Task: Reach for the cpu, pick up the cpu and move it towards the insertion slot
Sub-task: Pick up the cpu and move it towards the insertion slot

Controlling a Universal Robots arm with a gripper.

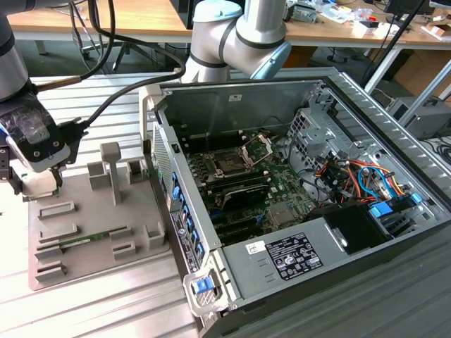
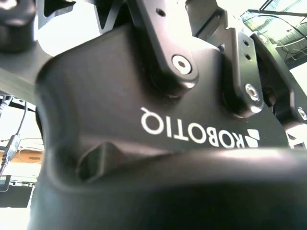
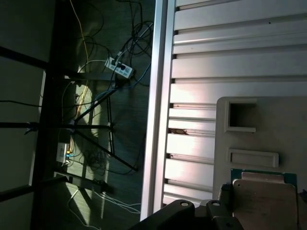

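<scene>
Underneath, slatted metal table (image 1: 106, 303) (power strip (image 3: 120, 70) on floor (image 3: 96, 24)).

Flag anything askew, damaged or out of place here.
Nothing stands out. The small silvery square cpu is held in the gripper above the grey plastic tray; the insertion slot has its shiny metal frame hinged open.

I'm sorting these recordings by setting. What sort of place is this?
Probably a robotics lab or test workshop: a robot arm by an opened desktop computer on a slatted metal table, with cluttered wooden workbenches beyond.
</scene>
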